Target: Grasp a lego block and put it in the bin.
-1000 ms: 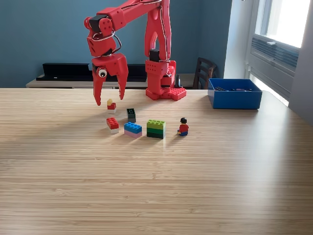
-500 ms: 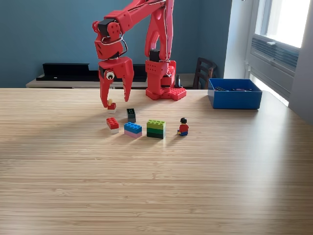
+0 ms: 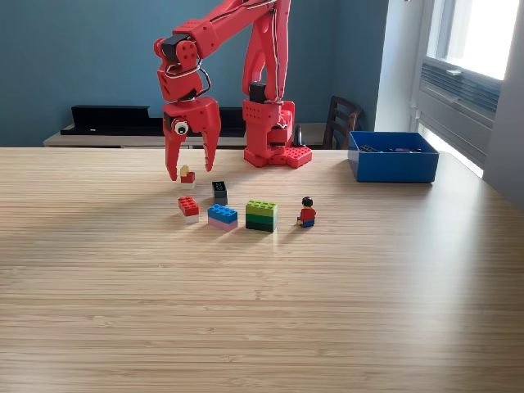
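Exterior view, left to right. Red arm's gripper (image 3: 189,169) hangs tips-down over the wooden table (image 3: 262,311), jaws spread wide, a small red piece with a pale top between them. One fingertip (image 3: 173,173) sits just at 9 o'clock of that piece; can't tell if they touch. Other fingertip ends higher, at about 2 o'clock of that piece.

Loose pieces lie in a cluster below the gripper:
- red block on white base (image 3: 189,208), at 6 o'clock of the small red piece, apart from it
- small dark block (image 3: 219,191), at 2 o'clock of the red-and-white one
- blue block on pink base (image 3: 222,216), just at 3 o'clock of the red-and-white block, at 6 o'clock of the dark one
- green stacked block (image 3: 261,215), light green on dark green, just at 3 o'clock of the blue one
- small figure (image 3: 307,212), black hair, red top, upright, near the green block at its 3 o'clock

Arm base (image 3: 274,135) stands at the table's far edge, at 12 o'clock of the green block.

Bin (image 3: 393,164), the blue box, is well apart at 2 o'clock of the cluster, near the far edge on the view's right. Some items show inside above the rim; too small to identify.
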Controlling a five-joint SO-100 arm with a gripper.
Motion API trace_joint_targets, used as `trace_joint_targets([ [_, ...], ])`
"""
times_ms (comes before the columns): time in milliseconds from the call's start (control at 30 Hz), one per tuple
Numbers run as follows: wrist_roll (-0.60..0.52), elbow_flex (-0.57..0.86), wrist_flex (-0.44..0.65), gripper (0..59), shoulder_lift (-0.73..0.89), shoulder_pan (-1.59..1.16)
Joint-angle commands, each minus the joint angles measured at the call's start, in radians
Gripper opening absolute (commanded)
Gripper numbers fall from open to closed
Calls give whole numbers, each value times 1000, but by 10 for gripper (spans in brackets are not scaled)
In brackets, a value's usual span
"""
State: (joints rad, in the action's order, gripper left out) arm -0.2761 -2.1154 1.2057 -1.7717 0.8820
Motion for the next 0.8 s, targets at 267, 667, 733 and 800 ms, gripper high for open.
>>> trace_joint_targets([
  [267, 26, -91, -195, 243, -57, 23],
  [667, 0, -156, -287, 219, -54, -23],
  [733, -8, -152, -287, 212, -54, -31],
  [800, -14, -152, -287, 198, -54, -38],
])
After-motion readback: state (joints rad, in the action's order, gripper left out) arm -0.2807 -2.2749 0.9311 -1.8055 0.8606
